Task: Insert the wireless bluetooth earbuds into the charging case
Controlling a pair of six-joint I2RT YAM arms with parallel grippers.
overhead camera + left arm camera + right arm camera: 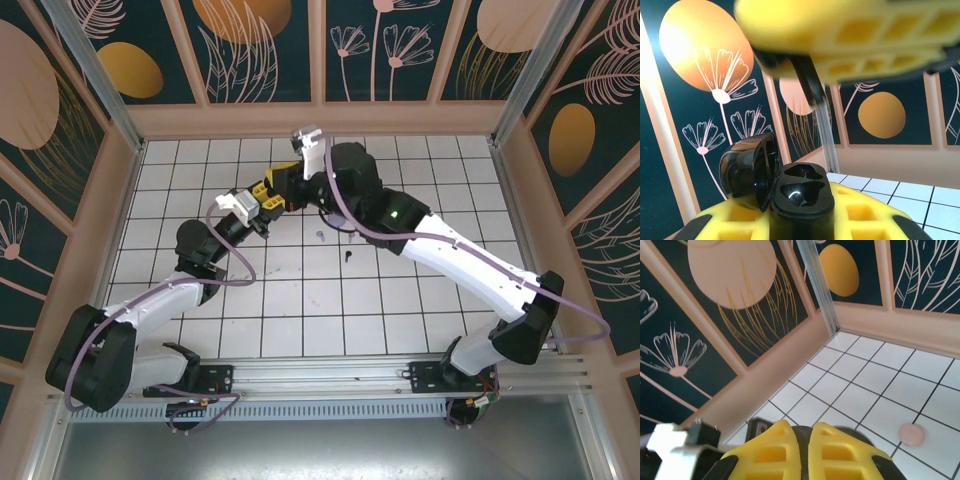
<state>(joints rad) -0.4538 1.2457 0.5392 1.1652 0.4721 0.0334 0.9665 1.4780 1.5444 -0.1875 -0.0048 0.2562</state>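
1. L side: left gripper point(800, 226) is clamped on the base of the black charging case point(802, 200), held off the tiled floor point(400, 300). The lid point(747, 170) is swung open toward 9 o'clock. Both wells point(799, 172) are seen empty.
2. R side: right gripper point(802, 440) is closed, fingers pressed together, and is hung at 12 o'clock above the case. A small dark stem point(809, 82) is pinched at its tips. It is judged to be a black earbud, but it's blurred, so not certain.
3. Other buds in top view: a lilac earbud point(318, 237) and a loose black earbud point(348, 255) are left on the floor, near each other, at approx 5 o'clock from the grippers.
4. A pink disc point(912, 434) is seen on a tile. It's not a bud and should be ignored.
5. Handling (judged): buds are v. light, hard, glossy and prob. slippery. A pinch across the stem is advised, with the head left free for the well. The case is rigid and its hinge is prob. the weak pt, so hold is best kept on the base, not the lid.
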